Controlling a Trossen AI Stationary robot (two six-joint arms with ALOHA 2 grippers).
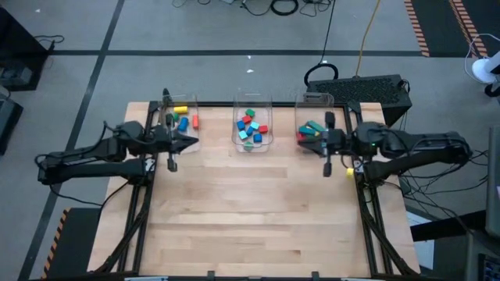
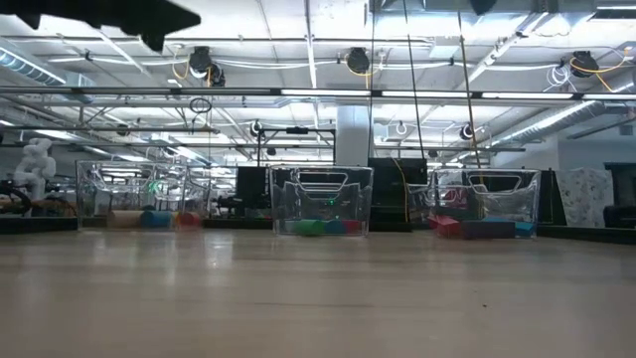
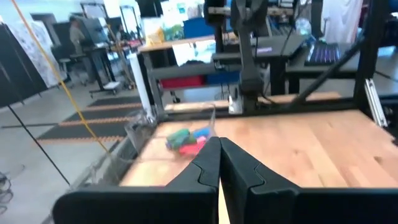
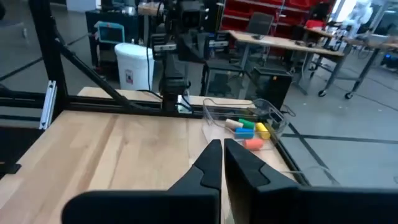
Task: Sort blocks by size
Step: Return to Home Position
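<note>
Left gripper, right gripper closed, blocks in bins

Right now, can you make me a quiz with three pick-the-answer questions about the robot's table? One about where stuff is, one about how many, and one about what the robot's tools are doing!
1. Where are the small coloured blocks? A) stacked in one tower B) inside the clear plastic bins C) held in the tools
2. How many clear bins are there? A) two B) five C) three
3. The left arm's dark tool and the right arm's dark tool are: A) shut and empty B) wide open C) squeezing blocks
Answers: 1 B, every colour sits behind bin walls; 2 C, three stand in a row; 3 A, each tool's fingers touch with nothing between.
</note>
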